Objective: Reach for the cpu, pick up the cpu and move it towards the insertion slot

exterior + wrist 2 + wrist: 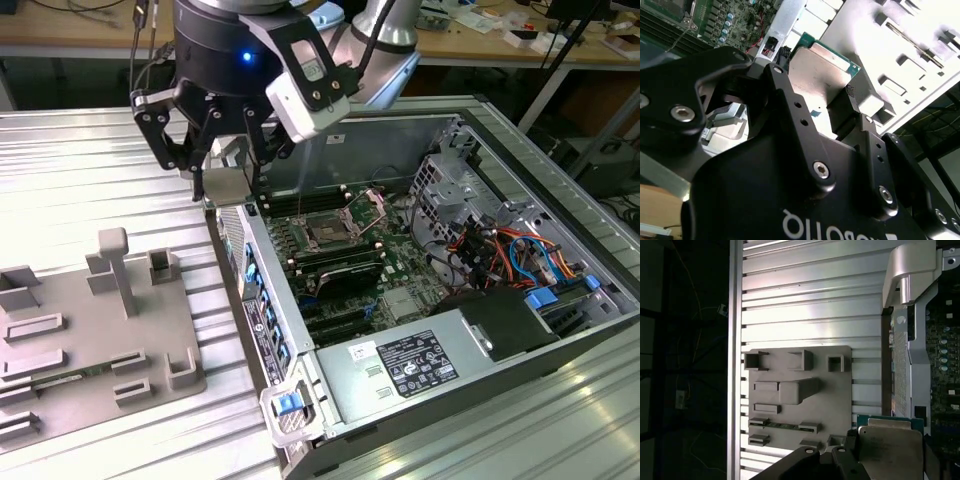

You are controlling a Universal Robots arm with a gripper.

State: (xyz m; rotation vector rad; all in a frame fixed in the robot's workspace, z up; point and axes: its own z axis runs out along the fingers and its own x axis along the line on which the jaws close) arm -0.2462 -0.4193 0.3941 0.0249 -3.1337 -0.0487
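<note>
Gripping silvery square cpu (822, 70), green rim, hand (228, 185)

An electronics workshop or robotics lab: an opened computer case (470, 300) with its motherboard (350, 255) exposed sits on a ribbed aluminium desk (90, 170) beside a grey parts tray (100, 340), while cluttered wooden workbenches (520, 40) line the background.

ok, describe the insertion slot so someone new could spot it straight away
In the exterior view, start at the open computer case and its green motherboard. The insertion slot is the square, silver-framed socket with a dark centre, near the board's far end. Beside it lie long black memory slots: narrow strips, not square.
</note>
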